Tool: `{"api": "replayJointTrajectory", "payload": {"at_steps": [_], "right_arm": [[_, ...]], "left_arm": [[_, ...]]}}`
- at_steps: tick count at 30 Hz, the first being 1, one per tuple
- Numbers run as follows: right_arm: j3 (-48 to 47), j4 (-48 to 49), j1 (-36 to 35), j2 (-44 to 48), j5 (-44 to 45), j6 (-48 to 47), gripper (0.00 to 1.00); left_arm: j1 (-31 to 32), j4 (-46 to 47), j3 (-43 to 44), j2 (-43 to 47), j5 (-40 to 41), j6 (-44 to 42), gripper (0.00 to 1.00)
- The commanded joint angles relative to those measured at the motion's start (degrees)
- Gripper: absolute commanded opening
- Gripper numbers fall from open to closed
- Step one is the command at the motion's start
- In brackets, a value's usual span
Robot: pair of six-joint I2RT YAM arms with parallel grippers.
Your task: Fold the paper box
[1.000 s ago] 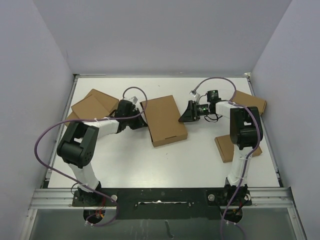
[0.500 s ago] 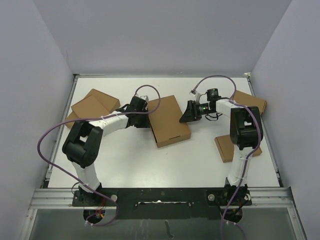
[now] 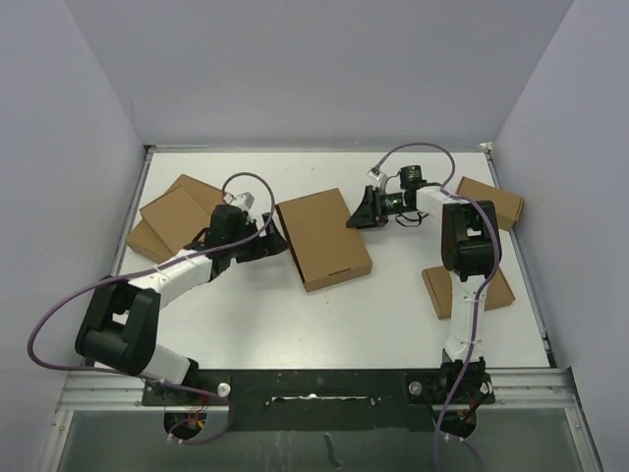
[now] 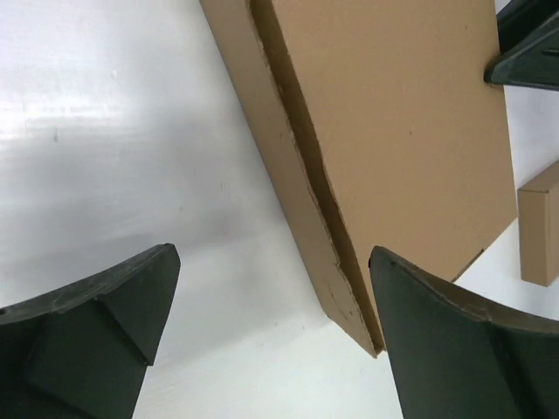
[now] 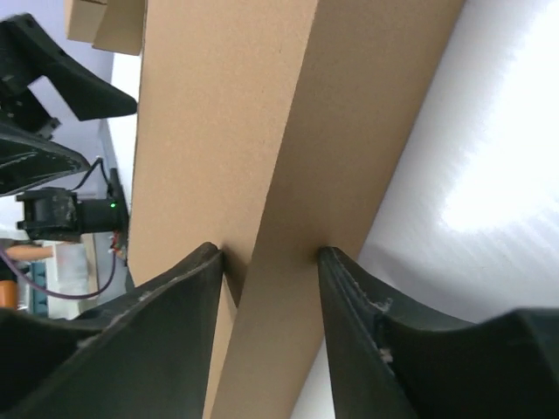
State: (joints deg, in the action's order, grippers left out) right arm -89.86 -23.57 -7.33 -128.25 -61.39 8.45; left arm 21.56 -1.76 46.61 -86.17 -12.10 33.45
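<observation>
I judge the paper box [image 3: 322, 239], lying flat mid-table [image 3: 393, 305], to be light, stiff and easily creased, so take it by its long side edges. Your left gripper [image 3: 273, 244] stands spread wide just beside the box's left edge, holding nothing. Your right gripper [image 3: 360, 209] sits half spread astride the right side wall, and I cannot tell whether it pinches.

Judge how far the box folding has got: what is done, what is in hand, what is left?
Done: the box lies closed and flat, lid down over its walls. In hand: the right pincer clamps the box's right edge about midway along; the left pincer is open beside the left side, touching nothing. Left: perhaps tucking the front tab; whether it is locked cannot be told.
</observation>
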Motion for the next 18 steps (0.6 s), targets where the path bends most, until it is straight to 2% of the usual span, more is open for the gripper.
{"api": "replayJointTrajectory", "payload": {"at_steps": [1, 5, 10, 11, 12, 13, 16, 18], "right_arm": [[2.6, 2.9, 1.2, -0.1, -4.5, 5.3, 0.39], [5.9, 4.9, 3.2, -1.4, -6.4, 7.8, 0.28], [7.9, 5.2, 5.3, -2.7, -6.2, 8.4, 0.22], [7.9, 4.3, 5.6, -2.7, -5.5, 7.6, 0.21], [7.5, 2.9, 5.9, -2.8, -4.5, 6.3, 0.21], [7.4, 2.6, 6.0, -2.8, -4.3, 6.0, 0.21], [6.2, -0.7, 6.4, -3.0, -1.7, 3.2, 0.2], [5.5, -2.9, 6.5, -3.1, 0.7, 0.8, 0.2]], "left_arm": [[-1.1, 16.0, -7.7, 5.5, -3.1, 6.1, 0.97], [-1.3, 25.1, -10.9, 2.9, -6.9, 11.8, 0.98], [-1.7, 32.0, -13.2, 1.5, -7.3, 17.0, 0.96], [-2.1, 31.7, -13.4, 1.8, -7.0, 17.2, 0.91], [-2.3, 31.1, -13.6, 2.0, -6.3, 17.3, 0.8], [-2.3, 31.0, -13.6, 2.1, -6.1, 17.3, 0.78], [-2.3, 30.3, -12.6, 0.6, -6.3, 17.3, 0.57], [-2.3, 30.3, -11.1, -2.3, -7.3, 17.3, 0.5]]}}
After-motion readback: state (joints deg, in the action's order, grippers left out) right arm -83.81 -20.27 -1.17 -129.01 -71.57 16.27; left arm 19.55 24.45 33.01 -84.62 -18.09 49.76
